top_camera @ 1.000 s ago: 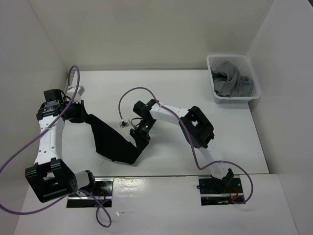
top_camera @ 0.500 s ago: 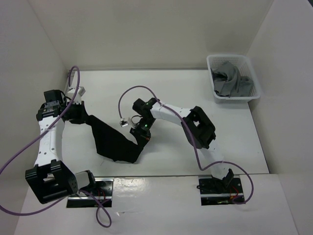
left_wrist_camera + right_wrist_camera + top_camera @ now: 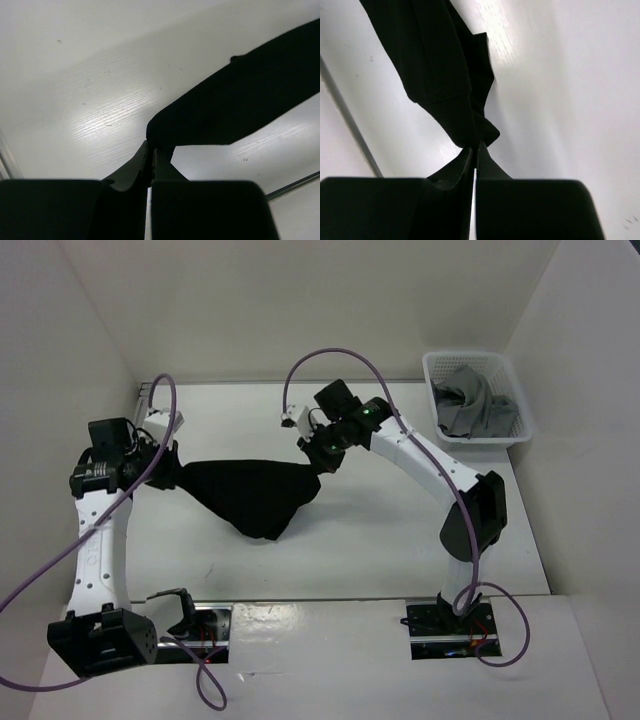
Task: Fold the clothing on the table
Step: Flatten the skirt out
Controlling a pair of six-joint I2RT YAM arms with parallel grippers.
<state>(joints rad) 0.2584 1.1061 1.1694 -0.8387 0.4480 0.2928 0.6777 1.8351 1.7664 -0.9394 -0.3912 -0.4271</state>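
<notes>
The black clothing (image 3: 255,495) hangs stretched between my two grippers above the white table (image 3: 360,540), sagging to a point at its lower middle. My left gripper (image 3: 172,476) is shut on its left corner; the left wrist view shows the fabric (image 3: 235,110) running off from the closed tips (image 3: 151,150). My right gripper (image 3: 322,458) is shut on the right corner, and in the right wrist view the cloth (image 3: 440,80) hangs from the pinched fingers (image 3: 475,147).
A white slotted basket (image 3: 505,430) holding a grey garment (image 3: 470,405) stands at the back right corner. White walls enclose the table on the left, back and right. Purple cables loop over both arms.
The right gripper has closed on the clothing's corner and lifted it up and to the back right. The garment, earlier held up at its left end by the left gripper, now hangs spread between both grippers.
</notes>
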